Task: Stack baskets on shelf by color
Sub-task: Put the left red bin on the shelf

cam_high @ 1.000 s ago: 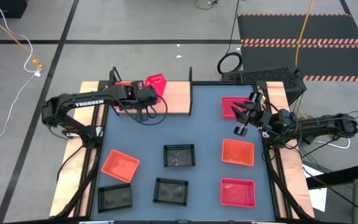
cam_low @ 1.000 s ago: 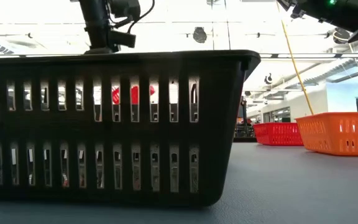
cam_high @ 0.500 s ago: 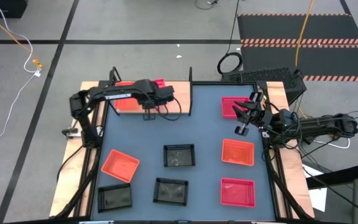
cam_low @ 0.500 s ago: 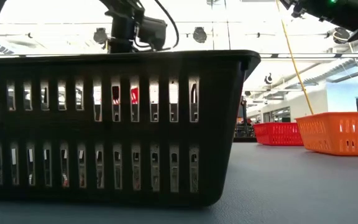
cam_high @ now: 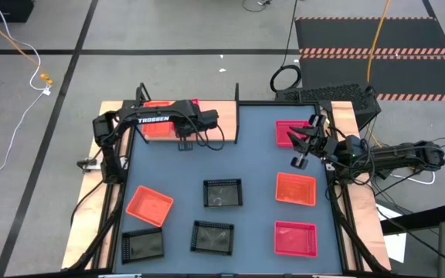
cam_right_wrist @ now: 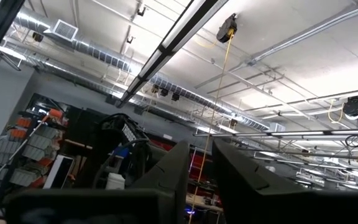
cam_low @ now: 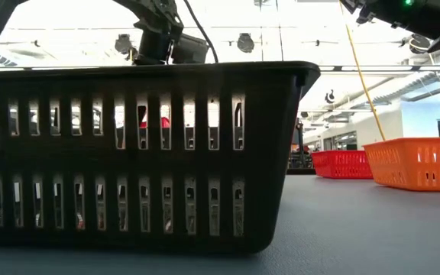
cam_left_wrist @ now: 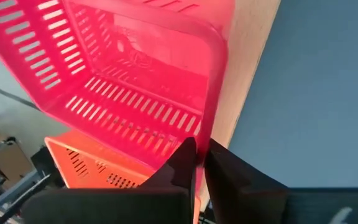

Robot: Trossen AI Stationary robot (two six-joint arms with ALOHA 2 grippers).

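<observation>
Far left: shelf (cam_high: 221, 123) carrying an orange basket (cam_high: 154, 127); a pink basket (cam_left_wrist: 135, 68) is sitting on it. Left gripper (cam_left_wrist: 199, 163) fingers are pinching the pink rim, apparently easing off to release it. Right: right gripper (cam_high: 306, 143), fingers spread and holding nothing, is waiting above the tabletop (cam_high: 257, 166).

The blue-grey table (cam_high: 257, 166) carries seven baskets lying apart: an orange basket (cam_high: 149, 205) and three black baskets (cam_high: 222, 193) toward the left and middle — and down the right side a pink basket (cam_high: 288, 133), an orange one (cam_high: 295, 188) and another pink one (cam_high: 295, 238). The wooden shelf (cam_high: 219, 123) at the far left corner holds an orange basket (cam_left_wrist: 86, 168) — a pink basket (cam_left_wrist: 142, 74) sits on it.
</observation>
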